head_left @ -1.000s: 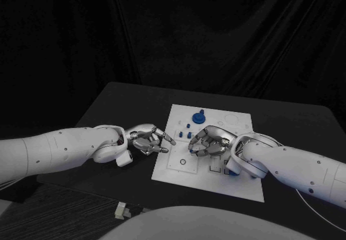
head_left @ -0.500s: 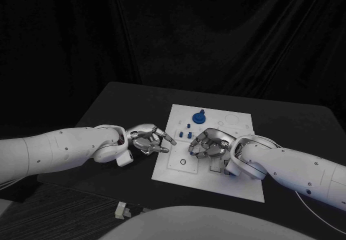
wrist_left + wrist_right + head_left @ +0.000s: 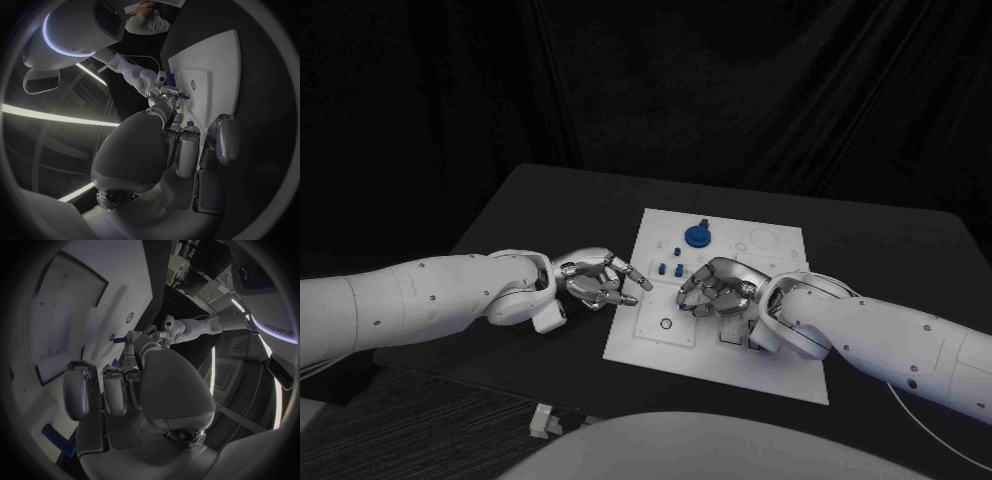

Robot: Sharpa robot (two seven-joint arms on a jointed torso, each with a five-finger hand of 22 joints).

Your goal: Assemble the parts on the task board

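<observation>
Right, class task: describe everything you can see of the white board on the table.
The board is a flat white rectangular plate lying on the black table, with printed circles and shallow recesses. Small blue pieces stand near its far end. The right hand hovers over its middle; the left hand is at its left edge.

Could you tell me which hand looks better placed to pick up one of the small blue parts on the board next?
Probably the right hand: it hovers over the task board, just beside the small blue parts. The left hand sits at the board's left edge, mostly over the black table.
</observation>
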